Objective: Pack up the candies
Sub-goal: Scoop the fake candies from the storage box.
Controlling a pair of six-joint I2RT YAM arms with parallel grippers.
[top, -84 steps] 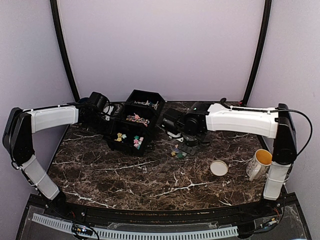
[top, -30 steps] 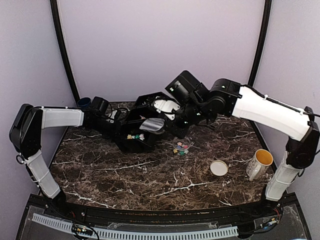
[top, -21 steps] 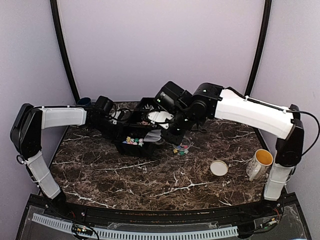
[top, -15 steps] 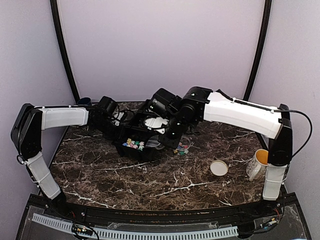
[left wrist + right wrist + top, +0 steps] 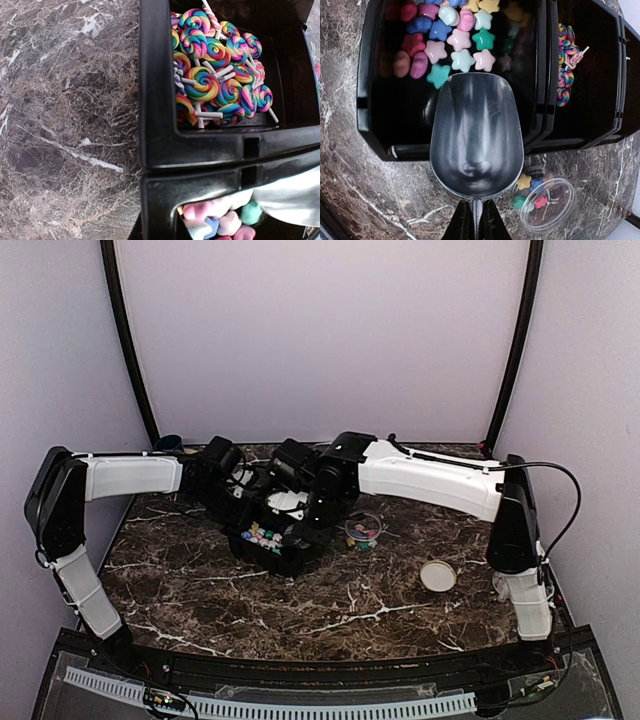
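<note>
My right gripper is clamped on the handle of the empty metal scoop, its lip over the star candies in the black bin. My left gripper is clamped on the wall of that bin. This looks like the scooping step: next, dig under the candies, then tip them into the clear cup.
</note>
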